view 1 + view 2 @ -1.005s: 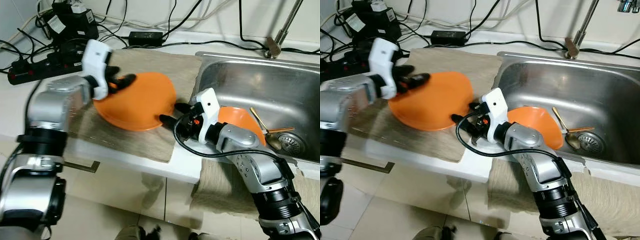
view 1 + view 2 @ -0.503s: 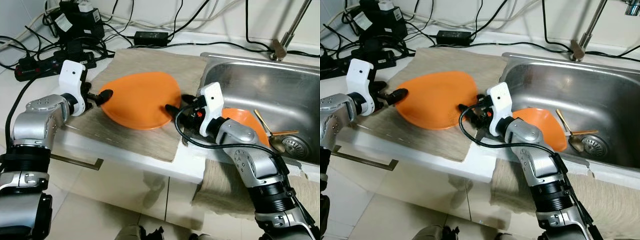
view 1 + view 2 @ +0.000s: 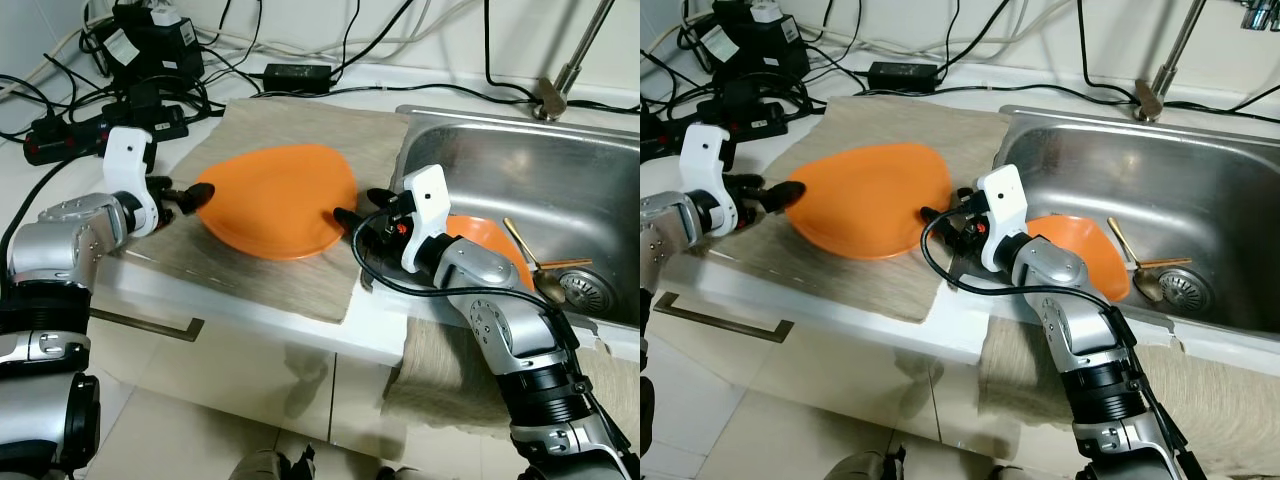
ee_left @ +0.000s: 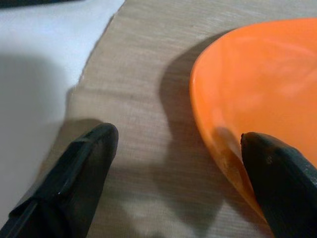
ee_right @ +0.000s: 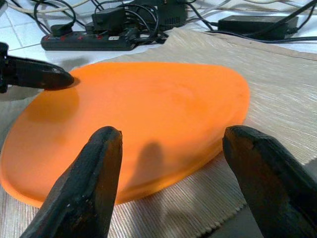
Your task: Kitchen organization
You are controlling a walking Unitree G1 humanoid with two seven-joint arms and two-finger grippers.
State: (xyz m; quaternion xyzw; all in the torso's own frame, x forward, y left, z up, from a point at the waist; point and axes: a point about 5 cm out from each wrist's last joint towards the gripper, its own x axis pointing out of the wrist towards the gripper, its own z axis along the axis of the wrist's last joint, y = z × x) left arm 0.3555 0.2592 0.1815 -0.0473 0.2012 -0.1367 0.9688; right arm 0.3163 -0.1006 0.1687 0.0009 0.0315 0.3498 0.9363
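My left gripper (image 3: 188,197) and right gripper (image 3: 350,217), both spread and empty, flank the orange plate (image 3: 272,198); I judge it light, rigid, slick: pinch opposite rims.

a cloth mat (image 3: 300,130) lies on the surface (image 3: 40,190), just left of the sink (image 3: 520,170). a plate (image 3: 275,200) rests on the mat, near its front half. the left gripper (image 3: 185,197) sits at the plate's left rim, the right gripper (image 3: 348,222) at its right rim, so the plate lies between them. behind the mat, cables, a power strip (image 3: 70,135) and a power adapter (image 3: 295,73) lie along the back left of the surface. in the sink, a bowl (image 3: 490,240) leans against the front left wall, with a spoon (image 3: 535,270) to its right beside the drain (image 3: 585,290). the faucet base (image 3: 548,95) stands behind the sink. a towel (image 3: 440,370) hangs over the surface's front edge below the sink.
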